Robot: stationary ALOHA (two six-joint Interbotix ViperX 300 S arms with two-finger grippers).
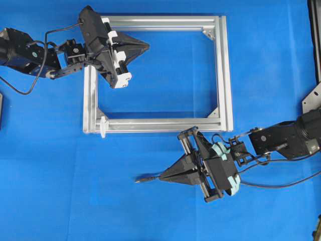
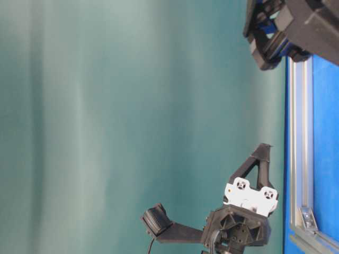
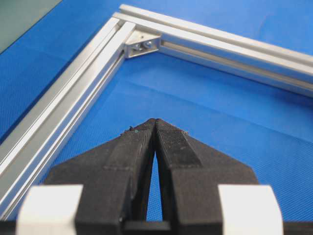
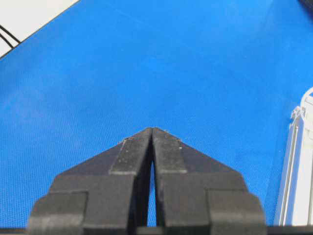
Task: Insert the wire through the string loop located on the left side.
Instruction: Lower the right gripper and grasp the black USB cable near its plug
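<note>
Left gripper [image 1: 145, 46] held over frame [image 1: 223, 75] interior, near top-left corner; fingers [image 3: 139, 142] seen pressed together in wrist view, nothing between them. Right gripper [image 1: 163, 176] positioned above blue tabletop [image 1: 50, 175] below frame's lower rail; fingers [image 4: 134, 149] closed, tips meeting, no object seen in wrist view. Wire [image 1: 145, 177]: only short plug tip visible overhead, lying just beside right fingertips; contact cannot be told. String loop [image 1: 103, 125] located at frame's bottom-left corner, well apart from wire tip.
</note>
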